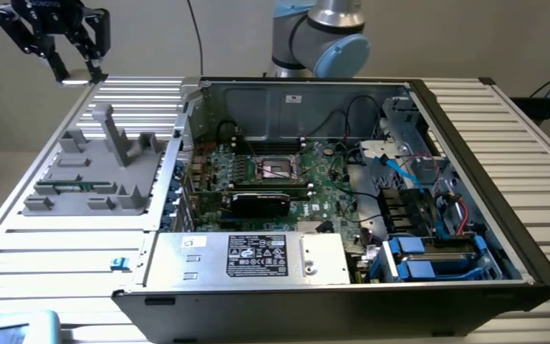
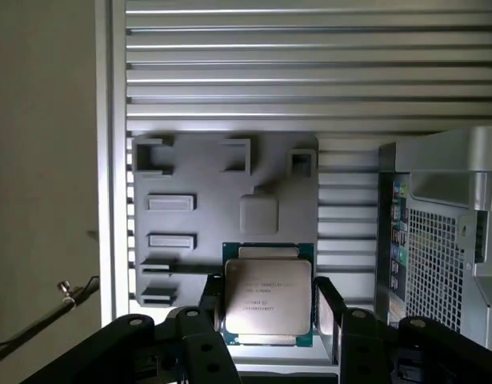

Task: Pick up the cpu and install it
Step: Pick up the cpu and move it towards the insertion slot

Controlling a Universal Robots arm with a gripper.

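The black 2-fingered tool (image 1: 77,72) hangs in the air beyond the far corner of the open black-and-silver computer case (image 1: 351,312), toward the exterior view's left. It is above the far corner of the ribbed aluminium tabletop (image 1: 55,251). It is clamped on the small flat square cpu (image 2: 267,292), which has a silvery-grey metal top and a thin green rim. In the wrist view the 2 black fingers (image 2: 213,300) press against opposite edges of the chip, which is held level with its printed face toward the camera. The cpu is lifted clear of the grey plastic parts tray (image 1: 74,161). That tray lies on the tabletop just beside the case, on the exterior view's left. Inside the case, on the green motherboard (image 1: 323,188), the dark square metal-framed socket (image 1: 277,169) lies well apart from the tool.
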